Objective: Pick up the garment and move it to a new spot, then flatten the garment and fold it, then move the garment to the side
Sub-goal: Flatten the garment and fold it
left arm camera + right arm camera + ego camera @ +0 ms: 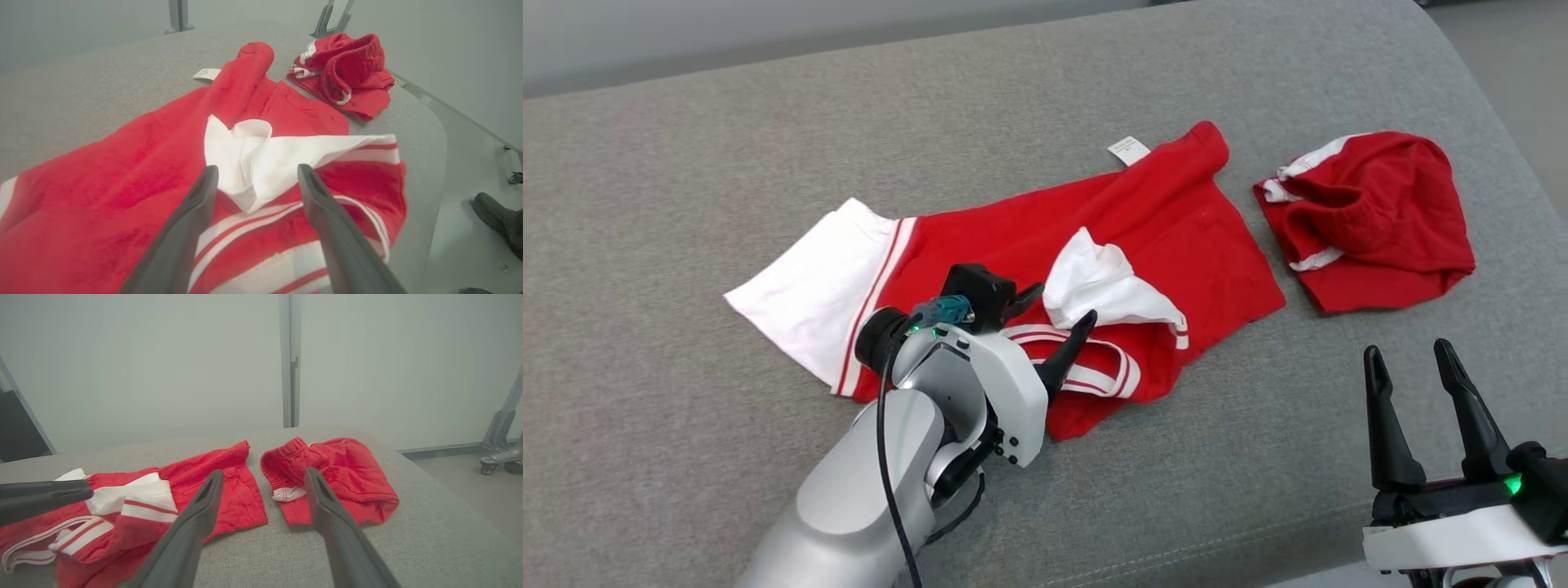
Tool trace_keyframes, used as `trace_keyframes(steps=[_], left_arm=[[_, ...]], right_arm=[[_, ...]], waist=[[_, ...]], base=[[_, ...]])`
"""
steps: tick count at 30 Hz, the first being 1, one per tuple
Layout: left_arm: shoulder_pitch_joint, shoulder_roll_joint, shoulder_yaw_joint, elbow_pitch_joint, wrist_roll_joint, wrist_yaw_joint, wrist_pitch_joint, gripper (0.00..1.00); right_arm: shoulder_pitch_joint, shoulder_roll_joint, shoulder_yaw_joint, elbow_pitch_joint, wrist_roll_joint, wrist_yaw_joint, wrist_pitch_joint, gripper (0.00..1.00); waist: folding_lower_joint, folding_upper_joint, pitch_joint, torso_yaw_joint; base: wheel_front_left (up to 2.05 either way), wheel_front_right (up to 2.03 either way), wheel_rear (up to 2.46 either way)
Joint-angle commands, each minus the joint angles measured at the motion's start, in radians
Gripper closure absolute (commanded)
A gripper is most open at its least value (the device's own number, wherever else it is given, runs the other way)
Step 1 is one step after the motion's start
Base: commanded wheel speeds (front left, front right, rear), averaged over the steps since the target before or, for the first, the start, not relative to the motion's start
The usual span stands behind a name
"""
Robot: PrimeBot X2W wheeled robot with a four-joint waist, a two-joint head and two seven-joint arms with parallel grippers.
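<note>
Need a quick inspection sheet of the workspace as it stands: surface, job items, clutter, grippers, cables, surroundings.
Surface: grey padded top, bare around the clothes.
Job's things: red and white garment, spread but rumpled, white flap folded over its middle, tag at the far edge.
Clutter: small red garment, bunched, apart to its right.
Grippers: left gripper open, low over the white flap; right gripper open, over bare top.
Cables: black cable along the left forearm.
Surroundings: pale wall, wheeled stand, dark shoe on the floor.
</note>
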Motion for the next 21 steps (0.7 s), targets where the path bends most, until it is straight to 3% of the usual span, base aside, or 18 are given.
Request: trace_keyframes(steps=[1, 8, 9, 10, 17, 21], left_arm=[[-0.064, 0.009, 0.018, 0.017, -0.012, -0.007, -0.006, 0.00], [-0.136, 0.004, -0.013, 0.161, -0.040, -0.008, -0.026, 0.02], [-0.144, 0.004, -0.020, 0.175, -0.044, -0.008, -0.034, 0.57], [-0.149, 0.003, -0.028, 0.187, -0.048, -0.008, -0.041, 1.00], [-0.159, 0.014, -0.071, 0.187, -0.062, -0.008, -0.111, 1.00], [-0.103, 0.087, -0.033, 0.085, -0.073, 0.017, -0.168, 1.00]], right_arm=[[-0.029, -0.007, 0.026, -0.014, 0.012, 0.004, -0.005, 0.00], [-0.052, -0.001, 0.032, -0.005, 0.021, 0.004, -0.006, 0.00], [-0.054, 0.000, 0.031, -0.006, 0.021, 0.004, -0.006, 0.00], [-0.055, 0.001, 0.030, -0.006, 0.021, 0.004, -0.006, 0.00], [-0.050, 0.006, 0.007, -0.009, 0.023, 0.004, -0.006, 0.00], [-0.037, 0.008, -0.013, -0.006, 0.024, 0.004, -0.007, 0.00]], waist=[[0.0000, -0.0001, 0.033, -0.044], [0.0000, -0.0001, 0.047, -0.066], [0.0000, -0.0001, 0.047, -0.066], [0.0000, -0.0001, 0.048, -0.065], [0.0000, -0.0001, 0.042, -0.038], [0.0000, -0.0001, 0.030, -0.009]], base=[[0.00, 0.00, 0.00], [0.00, 0.00, 0.00], [0.00, 0.00, 0.00], [0.00, 0.00, 0.00], [0.00, 0.00, 0.00], [0.00, 0.00, 0.00]])
